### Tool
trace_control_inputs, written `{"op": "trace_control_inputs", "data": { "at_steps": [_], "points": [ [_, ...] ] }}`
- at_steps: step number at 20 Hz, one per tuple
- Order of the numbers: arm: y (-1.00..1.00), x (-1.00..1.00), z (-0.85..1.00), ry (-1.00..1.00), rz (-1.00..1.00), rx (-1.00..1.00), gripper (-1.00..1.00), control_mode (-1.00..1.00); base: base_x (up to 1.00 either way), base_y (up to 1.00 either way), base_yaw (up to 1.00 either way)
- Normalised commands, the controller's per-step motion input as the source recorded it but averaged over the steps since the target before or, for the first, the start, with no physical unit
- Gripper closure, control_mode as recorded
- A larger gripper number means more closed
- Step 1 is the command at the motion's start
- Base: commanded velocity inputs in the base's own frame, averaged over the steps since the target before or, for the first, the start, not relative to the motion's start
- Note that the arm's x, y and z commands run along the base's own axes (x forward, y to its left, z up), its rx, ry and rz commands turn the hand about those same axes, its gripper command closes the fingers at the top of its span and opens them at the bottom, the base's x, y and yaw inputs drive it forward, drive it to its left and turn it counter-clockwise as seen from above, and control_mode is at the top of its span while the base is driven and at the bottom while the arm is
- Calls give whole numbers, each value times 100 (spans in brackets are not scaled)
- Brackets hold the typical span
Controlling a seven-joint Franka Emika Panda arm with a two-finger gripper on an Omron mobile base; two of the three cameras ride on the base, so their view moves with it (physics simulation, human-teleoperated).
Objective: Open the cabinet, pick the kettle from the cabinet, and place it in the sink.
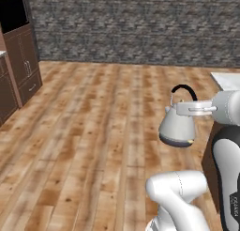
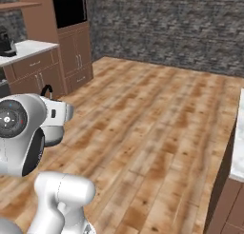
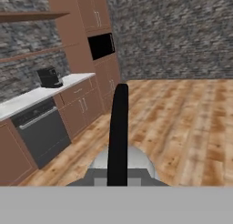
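The silver-grey kettle [image 1: 177, 127] hangs tilted in the air over the wooden floor, its thin black arched handle [image 1: 183, 90] on top. My gripper [image 1: 174, 105] reaches in from the right and is shut on the kettle at the base of that handle. In the hand view the black handle [image 3: 119, 132] rises straight up the middle, with the kettle's rounded grey body [image 3: 136, 160] just below it. From the right base view my own arm hides the kettle, apart from a bit of handle [image 2: 46, 89] and the lower part of its body. The sink is out of view.
A tall brown unit with a dark niche [image 2: 70, 10] stands at the far left, beside base cabinets under a white counter [image 2: 28, 48] with a black coffee machine [image 3: 49, 77]. A dark dishwasher front [image 3: 41, 132] sits below. A white counter edge [image 1: 228, 79] lies right. Open wooden floor [image 2: 152, 123] ahead.
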Motion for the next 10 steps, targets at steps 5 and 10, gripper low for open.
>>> {"op": "trace_control_inputs", "data": {
  "at_steps": [5,10],
  "points": [
    [0,0,0,0,0,0,100,100,52,48,0],
    [0,0,0,0,0,0,100,100,54,46,0]
  ]
}}
